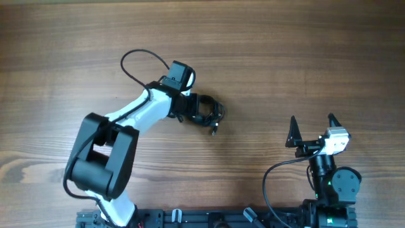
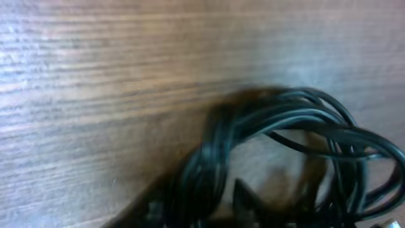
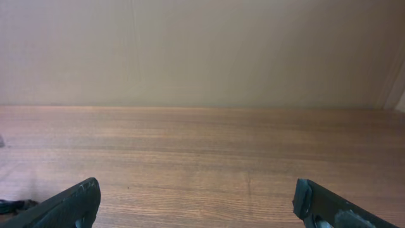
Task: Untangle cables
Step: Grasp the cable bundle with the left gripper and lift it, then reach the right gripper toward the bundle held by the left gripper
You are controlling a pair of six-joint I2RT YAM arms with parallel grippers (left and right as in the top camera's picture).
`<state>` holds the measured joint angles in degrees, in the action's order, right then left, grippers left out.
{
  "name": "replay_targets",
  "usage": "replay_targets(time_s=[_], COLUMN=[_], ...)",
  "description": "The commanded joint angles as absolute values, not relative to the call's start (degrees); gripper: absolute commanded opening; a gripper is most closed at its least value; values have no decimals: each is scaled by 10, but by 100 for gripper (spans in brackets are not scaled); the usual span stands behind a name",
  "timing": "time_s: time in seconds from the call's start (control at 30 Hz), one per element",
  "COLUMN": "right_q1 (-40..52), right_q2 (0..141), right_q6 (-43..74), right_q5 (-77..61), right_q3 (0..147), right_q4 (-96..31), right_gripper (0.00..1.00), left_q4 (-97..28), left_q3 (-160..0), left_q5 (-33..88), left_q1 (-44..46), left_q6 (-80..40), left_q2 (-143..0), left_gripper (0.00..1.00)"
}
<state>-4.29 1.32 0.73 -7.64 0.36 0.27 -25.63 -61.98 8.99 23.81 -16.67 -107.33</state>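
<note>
The cables (image 1: 214, 113) are a small knotted bundle of thin black cords in the middle of the wooden table. My left gripper (image 1: 195, 109) is down at the bundle's left side. In the left wrist view the cables (image 2: 297, 117) fill the lower right of the frame, blurred and very close, and a thick strand runs between my left fingers (image 2: 202, 202), which look closed on it. My right gripper (image 1: 312, 123) is open and empty at the right, far from the bundle. In the right wrist view its fingers (image 3: 196, 202) are spread wide, and a bit of the cables (image 3: 12, 206) shows at the far left edge.
The left arm's own thicker black cable (image 1: 136, 60) loops over the table behind the arm. The right arm's base (image 1: 332, 183) sits at the front right. A plain wall (image 3: 202, 50) stands beyond the table's far edge.
</note>
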Motion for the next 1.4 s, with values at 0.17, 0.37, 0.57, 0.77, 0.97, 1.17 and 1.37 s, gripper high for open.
replay_targets(time_s=[0.17, 0.37, 0.57, 0.77, 0.97, 1.17, 1.37], right_q1=[-45, -45, -45, -45, -45, -3, 201], right_q2=[12, 13, 13, 17, 168, 448, 656], right_q6=[-31, -184, 39, 588, 419, 390, 522], right_q5=[-50, 13, -264, -376, -376, -542, -448], right_q3=[3, 3, 3, 3, 131, 268, 271], right_q4=[10, 6, 19, 80, -36, 3, 311], right_gripper=[100, 100, 100, 100, 99, 93, 87], left_q4=[-317, -334, -332, -262, -265, -281, -300], left_q3=[-644, -644, -644, -644, -644, -644, -644], left_q5=[48, 48, 40, 196, 195, 195, 126], left_q1=[206, 203, 203, 203, 197, 196, 196], left_q6=[-339, -366, -354, -79, -47, -124, -327], left_q2=[-954, -795, -780, -778, -727, -709, -709], left_gripper=[4, 4, 4, 4, 4, 4, 4])
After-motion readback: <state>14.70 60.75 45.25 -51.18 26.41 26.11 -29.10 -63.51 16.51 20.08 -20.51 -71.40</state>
